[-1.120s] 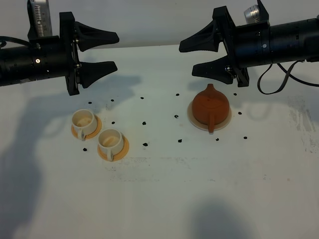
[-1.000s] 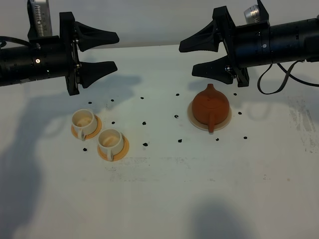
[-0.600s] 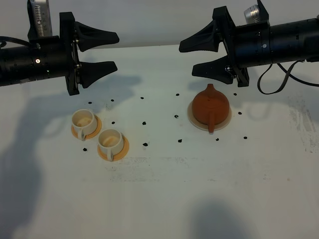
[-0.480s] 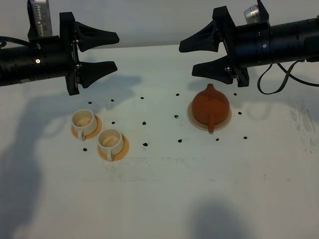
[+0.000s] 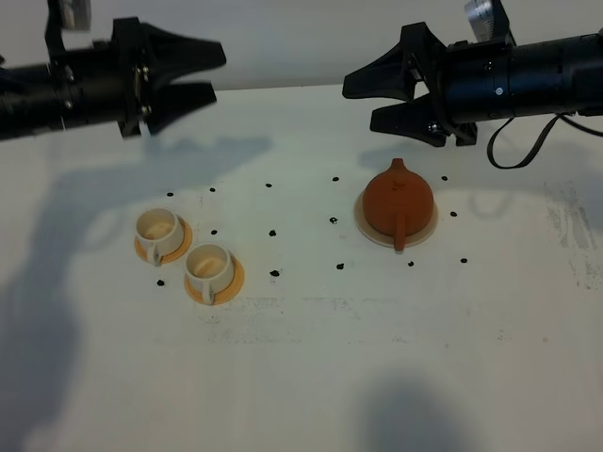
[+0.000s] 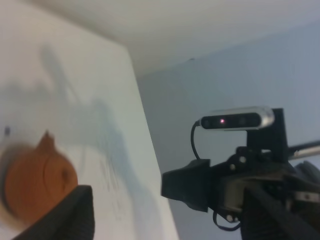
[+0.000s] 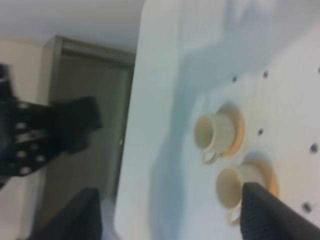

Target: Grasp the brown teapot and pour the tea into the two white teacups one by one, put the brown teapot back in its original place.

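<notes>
Both sets of jaws wide apart, empty, top of frame. Teapot [image 5: 398, 200] sits on its coaster [image 5: 369, 229], centre-right of tabletop [image 5: 377, 358]; cups [image 5: 158, 231] lower left. Risk: handle points at bottom of frame, so an off-axis grab could tip it.

Matt reddish-brown clay teapot [image 5: 399, 200]; smooth cream ceramic teacups [image 5: 158, 228]; white surface [image 5: 377, 358] matt, scuffed, dotted with dark marks.
</notes>
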Tool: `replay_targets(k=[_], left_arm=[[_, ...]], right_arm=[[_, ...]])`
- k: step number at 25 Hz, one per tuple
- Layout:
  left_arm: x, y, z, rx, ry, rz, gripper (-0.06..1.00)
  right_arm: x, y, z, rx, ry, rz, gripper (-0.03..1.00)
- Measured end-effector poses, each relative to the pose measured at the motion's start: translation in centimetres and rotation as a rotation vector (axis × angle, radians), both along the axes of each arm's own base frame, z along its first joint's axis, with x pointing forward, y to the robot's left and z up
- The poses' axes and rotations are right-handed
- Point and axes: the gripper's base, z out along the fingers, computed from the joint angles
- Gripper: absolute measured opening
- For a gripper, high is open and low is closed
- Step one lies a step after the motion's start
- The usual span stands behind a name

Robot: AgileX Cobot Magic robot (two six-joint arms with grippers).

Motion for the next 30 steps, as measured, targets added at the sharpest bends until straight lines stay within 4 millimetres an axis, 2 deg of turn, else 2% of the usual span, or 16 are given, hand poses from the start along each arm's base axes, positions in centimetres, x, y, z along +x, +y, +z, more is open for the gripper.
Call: replay_targets(k=[4, 7, 11, 16, 20, 24, 30], left_arm=[[0.6, 0.0, 1.5, 0.07, -0.113, -0.031, 0.61], [0.5, 0.3, 2.5, 0.196, -0.195, -0.039, 0.6], [-0.7, 1.0, 4.9, 0.403, -0.321, -0.017, 0.58], [-3.0, 2.2, 8.4, 0.635, -0.424, 0.036, 0.57], [-4.9, 3.1, 10.5, 0.747, -0.42, 0.099, 0.57], [-6.6, 4.1, 11.6, 0.831, -0.333, 0.169, 0.57], [-9.5, 5.9, 13.0, 1.009, -0.224, 0.258, 0.57]], right_arm=[[0.3, -0.2, 0.0, -0.054, -0.089, 0.002, 0.59], [0.7, -0.3, 0.4, -0.111, -0.152, 0.012, 0.59], [1.2, -0.5, 1.2, -0.186, -0.215, 0.032, 0.59], [1.4, -1.2, 1.5, -0.338, -0.266, 0.027, 0.59], [0.6, -1.8, 3.0, -0.496, -0.342, 0.017, 0.59], [-0.5, -1.3, 4.2, -0.655, -0.411, 0.035, 0.59], [-1.6, 0.6, 3.8, -0.809, -0.447, 0.121, 0.59]])
